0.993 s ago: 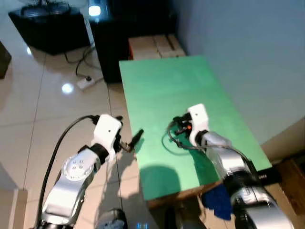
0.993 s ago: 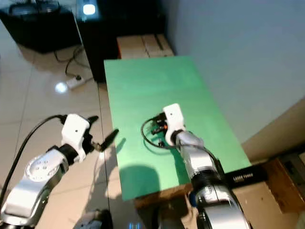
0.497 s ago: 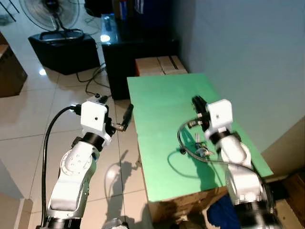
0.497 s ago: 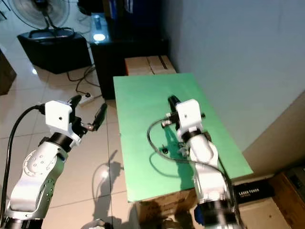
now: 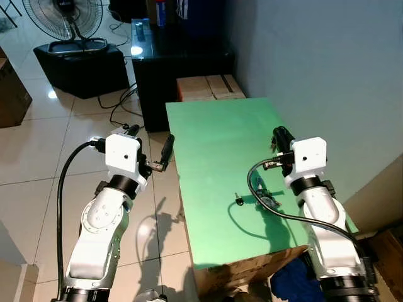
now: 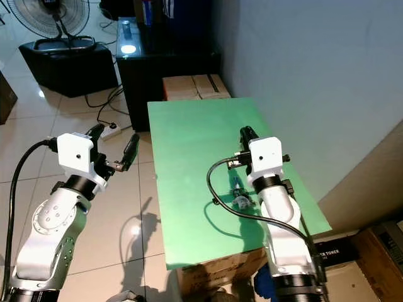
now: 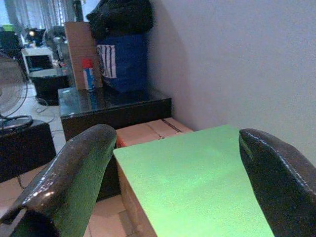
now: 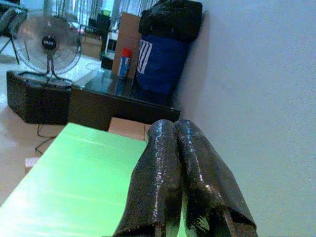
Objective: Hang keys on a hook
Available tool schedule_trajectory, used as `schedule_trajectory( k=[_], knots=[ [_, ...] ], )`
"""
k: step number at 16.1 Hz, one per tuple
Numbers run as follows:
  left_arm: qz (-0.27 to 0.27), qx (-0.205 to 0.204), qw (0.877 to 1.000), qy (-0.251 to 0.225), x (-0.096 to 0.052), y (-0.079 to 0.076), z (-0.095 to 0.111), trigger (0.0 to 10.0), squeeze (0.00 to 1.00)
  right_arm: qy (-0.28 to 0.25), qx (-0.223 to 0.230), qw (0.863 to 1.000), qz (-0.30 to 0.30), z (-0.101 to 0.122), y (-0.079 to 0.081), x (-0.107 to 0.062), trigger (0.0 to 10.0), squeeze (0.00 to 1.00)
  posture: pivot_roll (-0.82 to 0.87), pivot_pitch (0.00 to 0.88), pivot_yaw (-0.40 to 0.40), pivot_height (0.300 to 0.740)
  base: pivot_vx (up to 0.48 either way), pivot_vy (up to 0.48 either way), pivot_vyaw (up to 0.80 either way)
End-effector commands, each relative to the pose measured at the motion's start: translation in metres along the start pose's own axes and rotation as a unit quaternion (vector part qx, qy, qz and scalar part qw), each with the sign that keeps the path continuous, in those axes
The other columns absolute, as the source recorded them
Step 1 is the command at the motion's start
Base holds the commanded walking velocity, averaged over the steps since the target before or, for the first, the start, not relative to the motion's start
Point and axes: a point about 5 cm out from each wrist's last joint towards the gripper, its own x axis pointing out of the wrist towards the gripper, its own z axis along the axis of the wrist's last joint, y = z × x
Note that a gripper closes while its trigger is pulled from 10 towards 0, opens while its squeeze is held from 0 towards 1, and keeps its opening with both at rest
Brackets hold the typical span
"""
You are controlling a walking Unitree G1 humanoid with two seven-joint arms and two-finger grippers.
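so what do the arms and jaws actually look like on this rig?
Both arms are silver with rounded joint housings. Each wrist carries a boxy white module, and a black cable loops from it. The left gripper and right gripper each have two long, glossy black fingers with rounded tips. No markings can be made out.

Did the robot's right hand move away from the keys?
Yes. The right gripper has lifted off the keys and now points toward the far end of the green table, fingers shut and empty.

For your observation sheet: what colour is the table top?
Bright green table top; it shows best in the left eye view.
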Motion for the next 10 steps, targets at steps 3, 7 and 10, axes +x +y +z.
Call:
schedule_trajectory(
  k=[3,7,10],
  knots=[
    [0.008,0.0,1.0,0.008,0.002,-0.004,-0.003,10.0,0.0,-0.021,-0.009,0.999,0.029,0.012,0.002,0.0,10.0,0.0,-0.11,0.0,-0.044,0.74,0.0,0.0,0.8],
    [-0.008,0.025,0.999,0.027,-0.006,-0.004,-0.009,10.0,0.0,-0.024,0.142,0.986,0.084,0.019,0.017,-0.001,10.0,0.0,-0.11,0.0,-0.042,0.74,0.0,0.0,0.8],
    [-0.006,0.026,0.999,0.028,-0.005,-0.005,-0.01,10.0,0.0,-0.031,0.157,0.976,0.148,0.025,0.025,-0.007,10.0,0.0,-0.11,0.0,-0.044,0.74,0.0,0.0,0.8]
  ],
)
